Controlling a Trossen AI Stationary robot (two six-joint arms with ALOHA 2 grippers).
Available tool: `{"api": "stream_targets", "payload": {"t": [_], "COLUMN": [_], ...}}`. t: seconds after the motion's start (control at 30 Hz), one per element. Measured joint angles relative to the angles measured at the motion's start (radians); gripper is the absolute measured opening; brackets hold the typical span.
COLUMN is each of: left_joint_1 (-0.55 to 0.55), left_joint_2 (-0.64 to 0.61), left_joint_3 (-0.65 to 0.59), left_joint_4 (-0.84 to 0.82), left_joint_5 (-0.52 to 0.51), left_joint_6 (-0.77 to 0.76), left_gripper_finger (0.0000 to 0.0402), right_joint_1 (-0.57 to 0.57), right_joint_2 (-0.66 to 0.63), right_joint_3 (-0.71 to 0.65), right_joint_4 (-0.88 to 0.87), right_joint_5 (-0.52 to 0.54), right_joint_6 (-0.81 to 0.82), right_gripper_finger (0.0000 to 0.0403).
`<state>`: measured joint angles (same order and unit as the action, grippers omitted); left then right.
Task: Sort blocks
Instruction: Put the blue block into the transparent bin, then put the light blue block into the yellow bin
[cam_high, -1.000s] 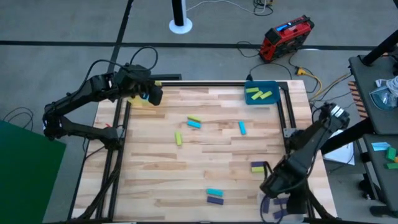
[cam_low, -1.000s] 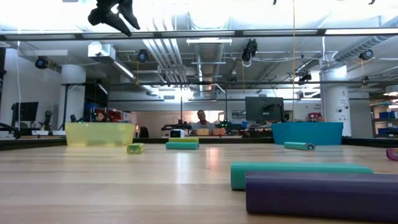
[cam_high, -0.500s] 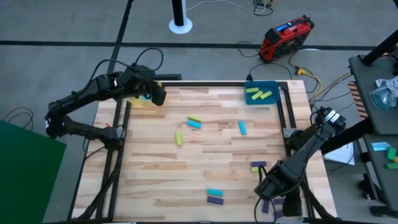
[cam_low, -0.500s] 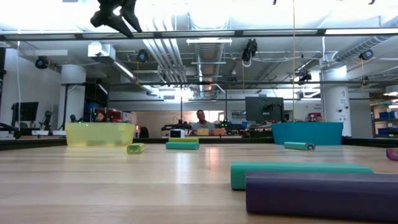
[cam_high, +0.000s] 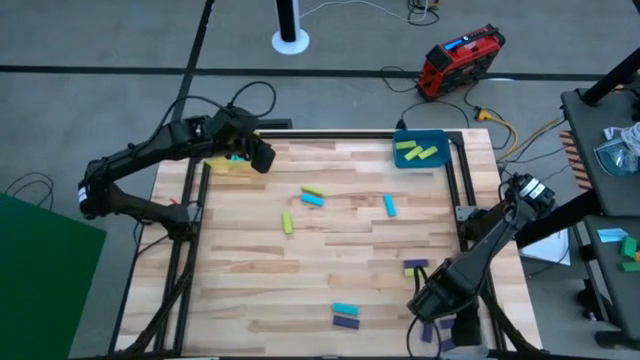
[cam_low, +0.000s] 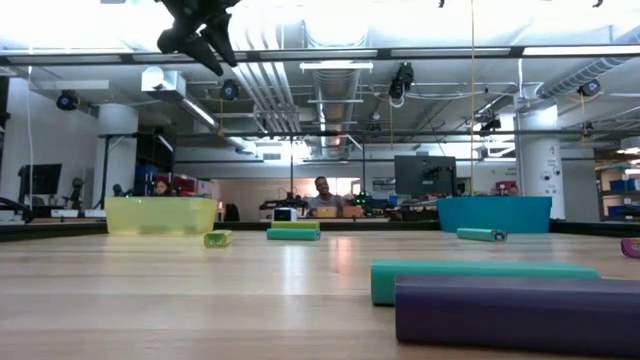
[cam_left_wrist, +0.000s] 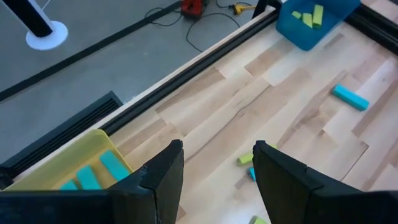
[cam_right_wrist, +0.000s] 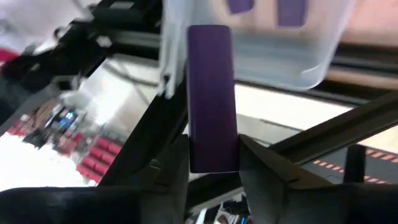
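While the right hand (cam_right_wrist: 213, 163) grips a purple block (cam_right_wrist: 211, 96) at lower right, the left hand (cam_left_wrist: 214, 168) hangs open at upper left.

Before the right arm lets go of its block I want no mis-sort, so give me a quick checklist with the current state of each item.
1. Right gripper shut on the purple block: ok.
2. Block colour matches the bin: ok, the clear bin already holds purple blocks.
3. Block is over the bin opening: cannot tell; the right wrist view shows it at the bin's edge.
4. Left gripper empty and open, near the yellow bin: ok.
5. Arms apart: ok, at opposite table corners in the high view.
6. Loose blocks remain on the table: ok, sorting unfinished.
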<state>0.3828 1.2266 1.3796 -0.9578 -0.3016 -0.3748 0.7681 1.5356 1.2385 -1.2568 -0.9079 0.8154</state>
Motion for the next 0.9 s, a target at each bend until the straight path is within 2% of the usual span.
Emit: {"api": "stream_targets", "payload": {"t": [0.23, 0.37, 0.5, 0.67, 0.8, 0.9], "left_joint_1": [0.000, 0.000, 0.000, -0.008, -0.022, -0.040], "left_joint_2": [0.002, 0.001, -0.006, -0.006, -0.006, -0.006], "left_joint_3": [0.000, 0.000, 0.000, 0.000, 0.000, 0.000], "left_joint_4": [0.001, 0.002, 0.004, 0.027, 0.026, 0.023], "left_joint_5": [0.000, 0.005, 0.111, 0.147, 0.155, 0.157], "left_joint_6": [-0.005, 0.000, 0.000, -0.023, -0.079, -0.168], "left_gripper_finger": [0.0170, 0.0170, 0.0170, 0.0170, 0.0170, 0.0170], "right_joint_1": [-0.009, -0.035, -0.142, -0.368, -0.581, -0.698], "right_joint_2": [0.028, 0.026, 0.014, 0.006, 0.005, 0.003], "right_joint_3": [-0.001, -0.002, 0.035, 0.076, 0.065, 0.063], "right_joint_4": [0.006, -0.015, -0.104, -0.070, 0.060, 0.173], "right_joint_5": [0.059, 0.092, 0.222, 0.660, 0.773, 0.833], "right_joint_6": [0.001, -0.051, -0.109, -0.216, -0.355, -0.446], "right_gripper_finger": [0.0211, 0.0234, 0.0225, 0.0203, 0.0177, 0.0156]}}
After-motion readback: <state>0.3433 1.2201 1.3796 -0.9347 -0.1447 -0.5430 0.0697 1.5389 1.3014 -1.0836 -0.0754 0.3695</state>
